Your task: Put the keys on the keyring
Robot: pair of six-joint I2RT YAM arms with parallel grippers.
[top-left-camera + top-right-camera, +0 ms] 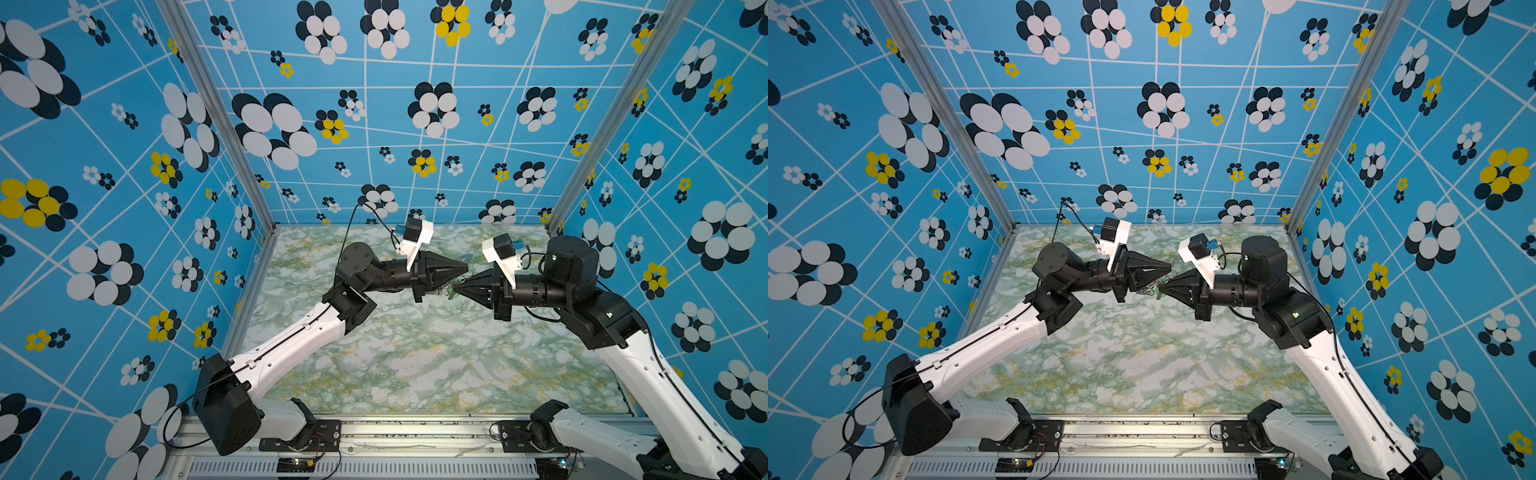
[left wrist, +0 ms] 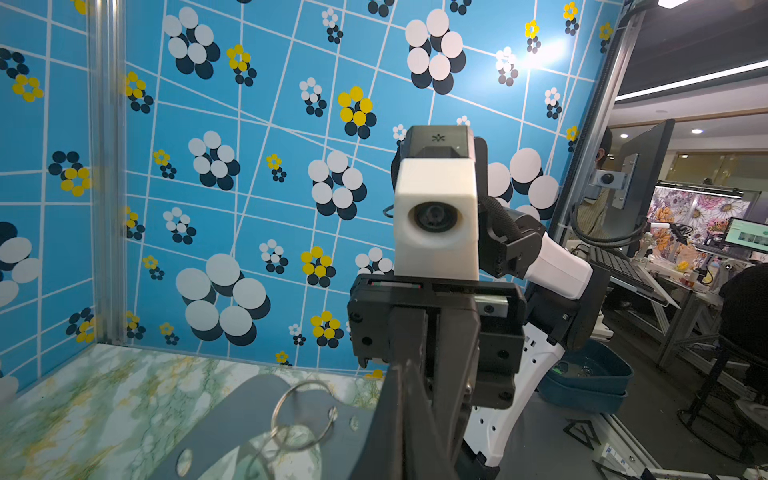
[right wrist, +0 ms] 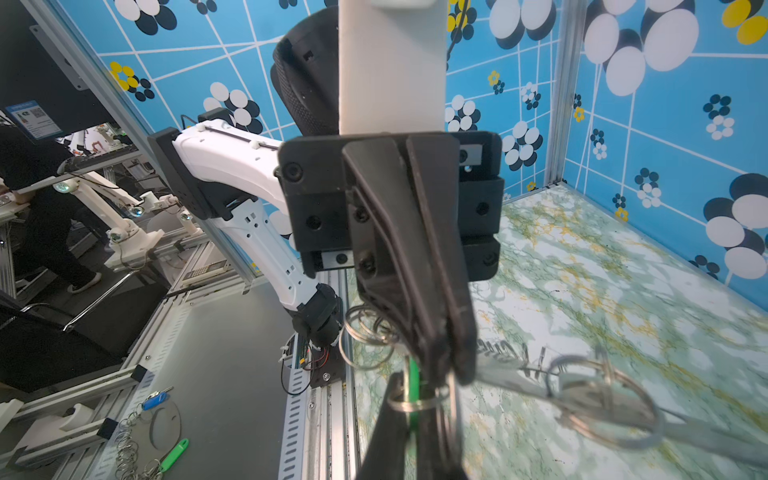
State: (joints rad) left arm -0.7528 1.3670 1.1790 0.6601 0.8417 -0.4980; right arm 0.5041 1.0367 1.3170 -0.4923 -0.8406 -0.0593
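Both grippers meet tip to tip in the air above the far part of the table. My left gripper (image 1: 466, 269) (image 1: 1169, 270) is shut on the keyring, a flat grey band (image 2: 249, 399) (image 3: 706, 444) fringed with silver wire loops (image 2: 303, 415) (image 3: 602, 403). My right gripper (image 1: 456, 286) (image 3: 417, 415) is shut on the green key (image 3: 413, 374) (image 1: 451, 294). In the right wrist view a silver loop (image 3: 432, 402) circles the key just below the left gripper's closed tips (image 3: 440, 365). In the left wrist view the right gripper's fingers (image 2: 453, 353) hide the key.
The marble-patterned table (image 1: 415, 365) lies well below the grippers, boxed in by blue flowered walls (image 1: 374, 124) on three sides. Outside the enclosure lie a spare green tag (image 3: 174, 455), a blue tag (image 3: 153, 401) and a chain of loops (image 3: 126, 453). A blue bin (image 2: 590, 374) stands beyond the frame.
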